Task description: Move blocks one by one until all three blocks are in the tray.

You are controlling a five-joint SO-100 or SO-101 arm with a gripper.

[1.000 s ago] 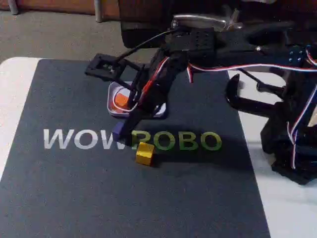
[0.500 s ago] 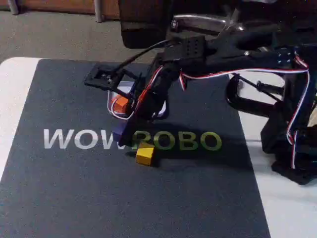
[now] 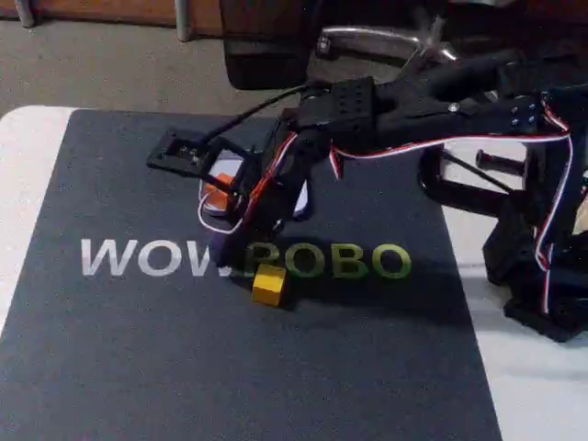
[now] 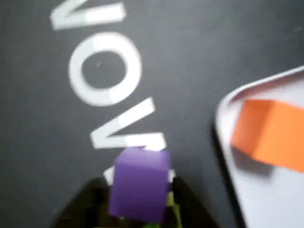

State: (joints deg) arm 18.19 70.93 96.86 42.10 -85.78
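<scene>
So we've got the arm reaching in from the right of the fixed view, stretched out over the dark mat (image 3: pixel 138 367) with the big WOW ROBO lettering (image 3: pixel 147 257) on it. The gripper (image 4: pixel 140 209) sits at the bottom edge of the wrist view with the purple block (image 4: pixel 140 190) right between its two dark fingers (image 4: pixel 83 206), one on each side of the cube and still closing, so we'd call that not yet closed on the block. In the fixed view the purple cube is mostly hidden behind the arm, and we can only make out a dark purplish bit low down at the second W, so we can't tell from there whether it's off the mat or still touching it.

The orange block (image 4: pixel 268 133) is sitting inside the tray (image 4: pixel 228 107), close to the tray's rounded corner in the wrist view. In the fixed view we see the orange block (image 3: pixel 218 190) peeking out behind the arm and cables, with the tray's pale rim (image 3: pixel 209 209) just below it.

The yellow block (image 3: pixel 268 284) is out on the mat, just below the R of ROBO, near the gripper but not touching it, and well outside the tray.

The mat lies on a white table (image 3: pixel 23 184).
</scene>
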